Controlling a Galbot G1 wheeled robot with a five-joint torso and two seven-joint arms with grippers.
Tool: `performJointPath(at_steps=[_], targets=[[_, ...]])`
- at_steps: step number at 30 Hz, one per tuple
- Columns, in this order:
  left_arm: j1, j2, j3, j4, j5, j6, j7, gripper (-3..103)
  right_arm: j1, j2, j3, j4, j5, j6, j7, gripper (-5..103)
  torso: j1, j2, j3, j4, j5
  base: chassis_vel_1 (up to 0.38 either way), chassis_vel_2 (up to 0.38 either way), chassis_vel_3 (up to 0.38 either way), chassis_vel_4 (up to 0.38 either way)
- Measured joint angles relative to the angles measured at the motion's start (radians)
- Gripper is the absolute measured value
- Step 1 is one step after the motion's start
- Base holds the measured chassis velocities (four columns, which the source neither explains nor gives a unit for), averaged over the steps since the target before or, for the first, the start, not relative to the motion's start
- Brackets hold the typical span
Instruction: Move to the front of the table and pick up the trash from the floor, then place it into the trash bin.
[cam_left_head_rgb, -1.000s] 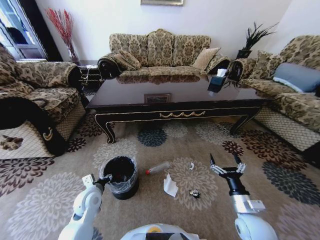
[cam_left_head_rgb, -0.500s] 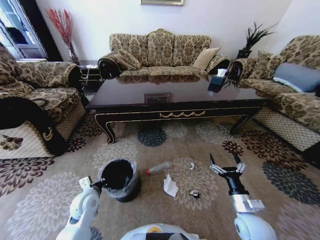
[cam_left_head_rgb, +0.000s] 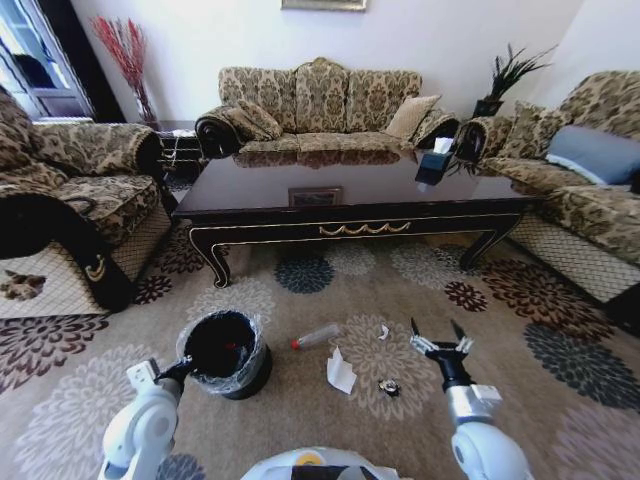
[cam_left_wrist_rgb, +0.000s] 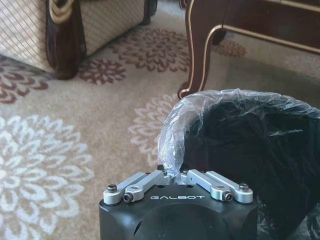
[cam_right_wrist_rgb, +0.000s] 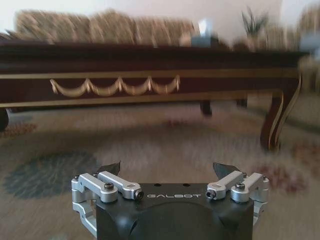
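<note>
Patterned sofas (cam_left_head_rgb: 320, 105) along white walls (cam_left_head_rgb: 430, 35)

One bench (cam_left_head_rgb: 350, 190); one bin (cam_left_head_rgb: 224, 353) on the floor (cam_left_head_rgb: 560, 400); four bits of trash on the floor: one bottle (cam_left_head_rgb: 316, 336), one crumpled paper (cam_left_head_rgb: 340, 372), one white scrap (cam_left_head_rgb: 383, 331), one dark bit (cam_left_head_rgb: 389, 387); two end effectors, left (cam_left_head_rgb: 183, 367) and right (cam_left_head_rgb: 434, 340); three sofas (cam_left_head_rgb: 320, 105); two plants (cam_left_head_rgb: 125, 50); one box (cam_left_head_rgb: 435, 160) on the bench's far right corner.

The black bin (cam_left_head_rgb: 224, 352) stands upright, its clear liner pinched between the left fingers (cam_left_wrist_rgb: 170, 176); bottle (cam_left_head_rgb: 317, 336), paper (cam_left_head_rgb: 341, 372) and scraps lie beside it on the carpet (cam_left_head_rgb: 300, 420).
</note>
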Motion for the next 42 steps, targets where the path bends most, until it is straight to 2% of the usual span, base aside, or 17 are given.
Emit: performJointPath(at_steps=[2,3,5,6,9,10,11,14,19,26,33,36,42], targets=[[0.005,-0.001,-0.006,-0.011,0.001,-0.001,0.001,3,0.008,-0.003,-0.015,-0.006,0.038,-0.027,0.021,100,0.0,0.0,0.0,0.0,0.0,0.0,0.0,0.0,0.0],[0.013,-0.001,-0.015,-0.029,0.002,-0.002,0.004,3,0.028,-0.006,-0.042,-0.02,0.117,-0.082,0.071,100,0.0,0.0,0.0,-0.0001,0.0001,0.0,0.0,0.0,0.0],[0.024,-0.004,-0.029,-0.056,0.002,-0.003,0.006,3,0.055,-0.005,-0.07,-0.041,0.221,-0.14,0.139,100,0.0,0.0,0.0,-0.0003,0.0001,0.0,0.0,0.0,0.0],[0.024,-0.004,-0.029,-0.056,0.002,-0.003,0.006,3,0.055,-0.005,-0.07,-0.041,0.221,-0.14,0.139,100,0.0,0.0,0.0,-0.0003,0.0001,0.0,0.0,0.0,0.0],[0.044,-0.012,-0.048,-0.078,0.004,-0.003,0.008,3,0.099,0.006,-0.102,-0.083,0.412,-0.218,0.256,100,0.0,0.0,0.0,-0.0002,0.0001,0.0,0.0,0.0,0.0],[0.044,-0.012,-0.048,-0.078,0.004,-0.003,0.008,3,0.099,0.006,-0.102,-0.083,0.412,-0.218,0.256,100,0.0,0.0,0.0,-0.0002,0.0001,0.0,0.0,0.0,0.0],[0.051,-0.016,-0.054,-0.082,0.009,-0.004,0.008,3,0.116,0.011,-0.11,-0.099,0.479,-0.236,0.3,100,0.0,0.0,0.0,-0.0002,0.0,0.0,0.0,0.0,0.0],[0.061,-0.022,-0.064,-0.087,0.016,-0.005,0.008,3,0.153,0.016,-0.118,-0.136,0.582,-0.263,0.384,100,0.0,0.0,0.0,0.0,0.0,0.0,0.0,0.0,0.0],[0.058,-0.019,-0.086,-0.102,0.015,-0.007,0.017,3,0.193,0.019,-0.12,-0.177,0.67,-0.276,0.459,100,0.0,0.0,0.0,-0.0002,0.0,0.0,0.0,0.0,0.0],[0.039,0.0,-0.132,-0.16,-0.007,-0.017,0.038,3,0.219,0.025,-0.12,-0.22,0.746,-0.276,0.498,100,0.0,0.0,0.0,-0.0002,0.0001,0.0,0.0,0.0,0.0],[0.01,-0.007,-0.1,-0.185,-0.006,-0.02,0.036,3,0.236,0.023,-0.136,-0.267,0.787,-0.272,0.495,100,0.0,0.0,0.0,-0.0003,0.0,0.0,0.0,0.0,0.0],[-0.025,-0.009,-0.08,-0.185,-0.002,-0.02,0.036,3,0.27,0.034,-0.151,-0.317,0.848,-0.26,0.541,100,0.0,0.0,0.0,-0.0003,0.0001,0.0,0.0,0.0,0.0],[-0.063,0.0,-0.077,-0.185,-0.003,-0.021,0.034,3,0.315,0.032,-0.179,-0.416,0.849,-0.256,0.558,100,0.0,0.0,0.0,-0.0002,0.0002,0.0,0.0,0.0,0.0]])
